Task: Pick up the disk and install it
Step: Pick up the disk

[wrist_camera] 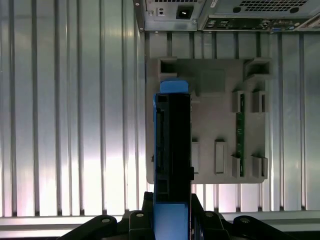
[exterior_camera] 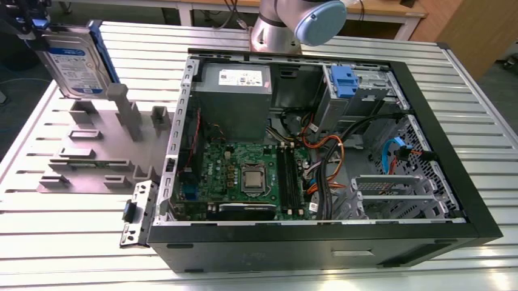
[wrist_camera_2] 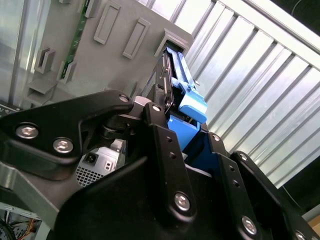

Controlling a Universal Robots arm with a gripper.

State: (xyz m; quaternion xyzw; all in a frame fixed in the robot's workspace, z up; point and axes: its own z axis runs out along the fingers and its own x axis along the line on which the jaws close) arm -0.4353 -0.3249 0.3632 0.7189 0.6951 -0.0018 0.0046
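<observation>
The disk [exterior_camera: 74,63], silver with a white-and-blue label and blue side rails, stands upright at the exterior view's far left. My gripper [exterior_camera: 34,25] is shut on its upper end. The disk's lower edge sits just over the posts of the grey fixture plate [exterior_camera: 89,154]; whether it still touches them I cannot tell. In the first wrist view the disk [wrist_camera: 172,150] is seen edge-on over the fixture plate [wrist_camera: 215,130], held by my gripper [wrist_camera: 172,222]. The second wrist view shows black fingers [wrist_camera_2: 162,140] clamping the blue rail [wrist_camera_2: 192,105].
An open computer case [exterior_camera: 453,182] lies on the slatted metal table [exterior_camera: 73,242] to the exterior view's right of the fixture. Inside are a motherboard [exterior_camera: 242,176], a power supply [exterior_camera: 235,91], cables and a drive bay with a blue latch [exterior_camera: 344,82]. The arm's base [exterior_camera: 292,24] stands behind the case.
</observation>
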